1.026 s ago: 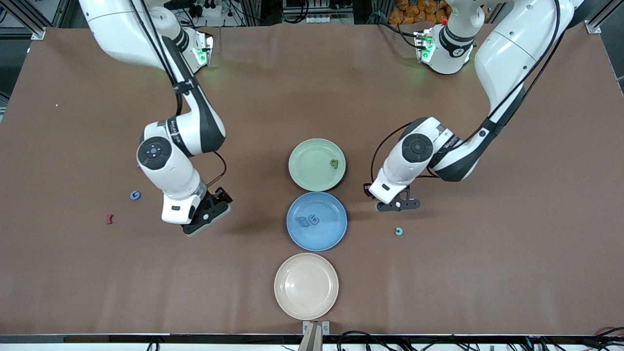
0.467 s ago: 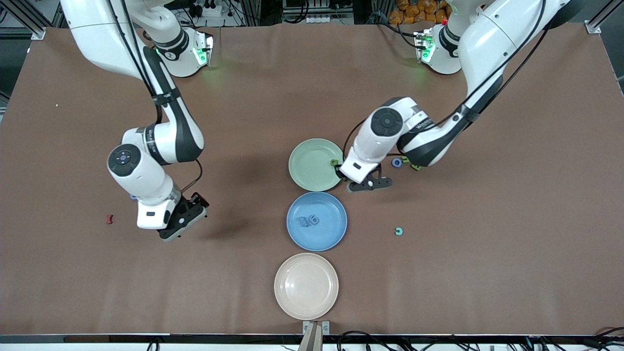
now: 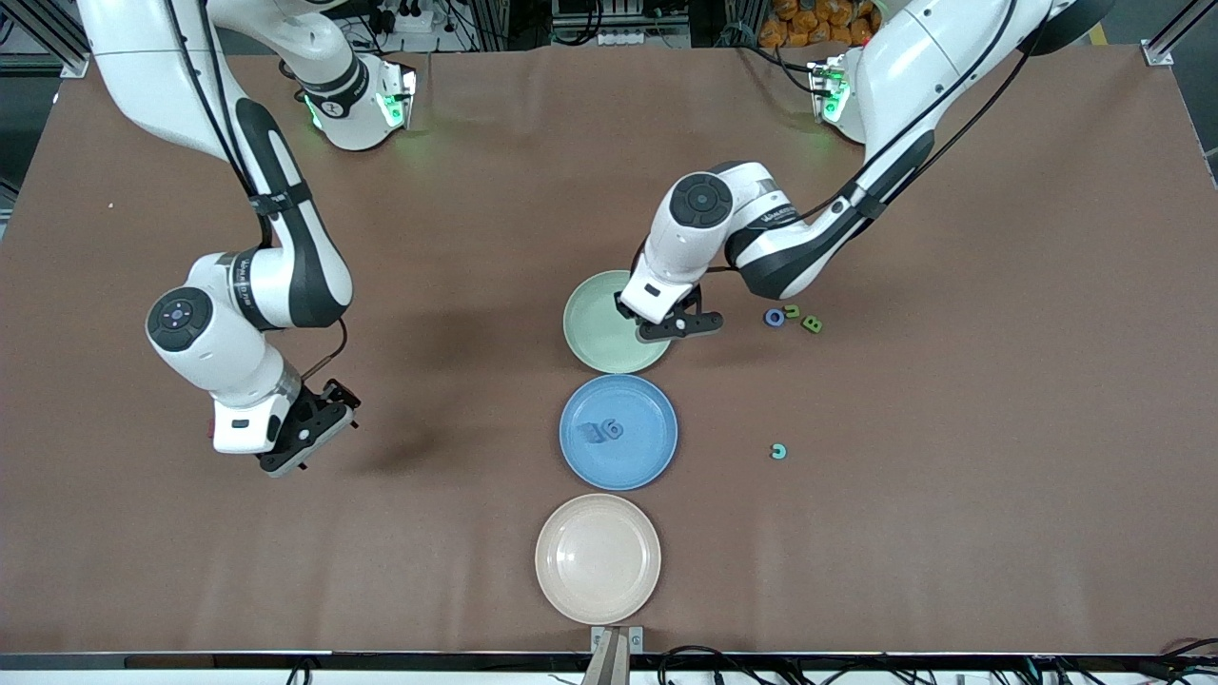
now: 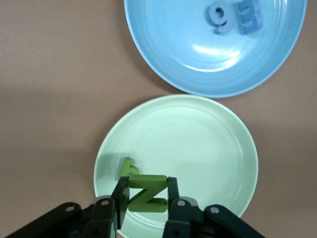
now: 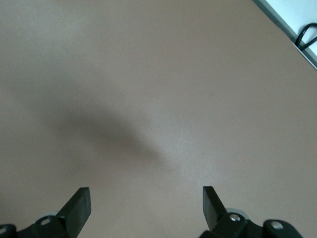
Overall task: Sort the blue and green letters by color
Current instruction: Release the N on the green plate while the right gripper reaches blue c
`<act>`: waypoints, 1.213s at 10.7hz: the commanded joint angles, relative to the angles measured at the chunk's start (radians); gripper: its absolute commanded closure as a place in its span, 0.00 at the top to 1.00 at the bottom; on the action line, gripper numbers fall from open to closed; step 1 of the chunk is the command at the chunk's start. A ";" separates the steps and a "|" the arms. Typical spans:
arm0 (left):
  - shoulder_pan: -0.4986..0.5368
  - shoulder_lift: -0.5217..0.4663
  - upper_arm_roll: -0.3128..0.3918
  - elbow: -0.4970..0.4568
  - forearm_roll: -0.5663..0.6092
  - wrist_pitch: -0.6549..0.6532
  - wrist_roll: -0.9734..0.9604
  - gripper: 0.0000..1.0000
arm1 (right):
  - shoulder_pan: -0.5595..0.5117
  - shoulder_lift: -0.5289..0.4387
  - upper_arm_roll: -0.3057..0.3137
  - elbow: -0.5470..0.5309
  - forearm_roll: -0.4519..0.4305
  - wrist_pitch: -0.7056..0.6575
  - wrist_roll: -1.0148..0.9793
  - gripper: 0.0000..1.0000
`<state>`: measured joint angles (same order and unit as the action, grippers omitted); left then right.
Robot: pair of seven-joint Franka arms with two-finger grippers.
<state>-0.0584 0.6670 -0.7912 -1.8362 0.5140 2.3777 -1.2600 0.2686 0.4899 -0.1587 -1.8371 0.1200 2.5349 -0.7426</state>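
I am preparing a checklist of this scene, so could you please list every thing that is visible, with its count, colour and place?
Round green plate: one, pale green, farthest from the front camera of three plates; a green piece lies in it.
Round blue plate: one, medium blue, middle of the row; holds two blue pieces.
Round beige plate: one, cream, nearest the front camera.
Blue ring piece: one, on the table toward the left arm's end.
Green pieces: two, olive, beside that ring.
Teal C piece: one, on the table, nearer the camera.
Brown table cover: one.
Left gripper: shut on a green Z letter, over the green plate.
Right gripper: open, over bare cover.
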 commanded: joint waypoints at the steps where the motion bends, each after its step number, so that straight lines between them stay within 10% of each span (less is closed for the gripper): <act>1: -0.041 -0.009 0.009 -0.003 0.021 -0.012 -0.033 0.00 | -0.052 -0.059 0.018 -0.065 0.023 -0.005 -0.073 1.00; 6: -0.164 0.026 0.070 0.037 0.015 -0.012 -0.090 0.00 | -0.133 -0.079 0.016 -0.068 0.023 -0.073 -0.181 1.00; 7: -0.179 0.026 0.087 0.043 0.011 -0.012 -0.098 0.17 | -0.153 -0.079 0.018 -0.068 0.023 -0.082 -0.213 1.00; 8: -0.181 0.028 0.098 0.043 0.024 -0.012 -0.093 0.99 | -0.173 -0.077 0.018 -0.068 0.023 -0.082 -0.240 1.00; 13: -0.179 0.028 0.109 0.045 0.021 -0.012 -0.096 1.00 | -0.222 -0.063 0.013 -0.071 0.021 -0.084 -0.270 1.00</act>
<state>-0.2319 0.6860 -0.6899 -1.8101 0.5140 2.3746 -1.3340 0.0817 0.4479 -0.1587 -1.8782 0.1207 2.4563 -0.9759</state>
